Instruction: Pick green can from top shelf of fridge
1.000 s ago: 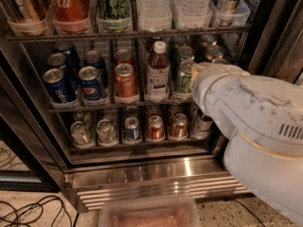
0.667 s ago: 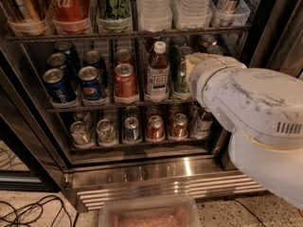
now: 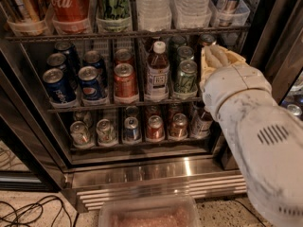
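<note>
One gripper [image 3: 217, 60] hovers beside the middle rack [image 3: 123, 106], below the green can [image 3: 113, 4], openness unclear.

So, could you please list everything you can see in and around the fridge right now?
green can: one, light green, top shelf, left of centre.
Coca-Cola can: one, red, left of the green can.
water bottles: two, clear, top shelf, centre.
Pepsi cans: at least four, blue, middle rack, left.
capped bottle: one, brown, middle rack.
dark-green cans: about three, middle rack, right.
short cans: about six, mixed colours, lowest rack.
grille: one, steel, below the racks.
tub: one, clear, floor in front.
gripper: one, pale, before the middle rack's right end.
arm: one, white, lower right.
</note>
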You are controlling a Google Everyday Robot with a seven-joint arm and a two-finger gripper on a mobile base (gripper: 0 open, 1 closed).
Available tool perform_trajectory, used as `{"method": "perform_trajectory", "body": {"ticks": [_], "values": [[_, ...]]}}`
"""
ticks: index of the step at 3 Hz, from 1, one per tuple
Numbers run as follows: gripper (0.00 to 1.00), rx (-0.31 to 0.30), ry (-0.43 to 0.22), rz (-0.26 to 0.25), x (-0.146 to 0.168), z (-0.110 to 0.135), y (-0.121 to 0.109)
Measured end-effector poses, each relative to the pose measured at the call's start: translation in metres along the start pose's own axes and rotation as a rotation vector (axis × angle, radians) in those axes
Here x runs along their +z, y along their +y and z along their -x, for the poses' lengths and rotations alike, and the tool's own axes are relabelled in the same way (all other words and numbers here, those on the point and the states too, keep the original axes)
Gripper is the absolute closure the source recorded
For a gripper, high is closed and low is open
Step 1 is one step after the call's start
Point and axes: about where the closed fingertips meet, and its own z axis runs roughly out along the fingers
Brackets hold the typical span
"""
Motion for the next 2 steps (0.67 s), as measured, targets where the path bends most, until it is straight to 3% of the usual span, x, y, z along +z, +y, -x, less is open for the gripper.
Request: {"method": "perform_trajectory", "body": {"ticks": [1,2], "values": [[1.0,-0.005,0.086,0.007,-0.0102,-0.0068,-0.004],[1.0,-0.005,0.086,0.007,-0.0102,-0.0068,-0.004]]}}
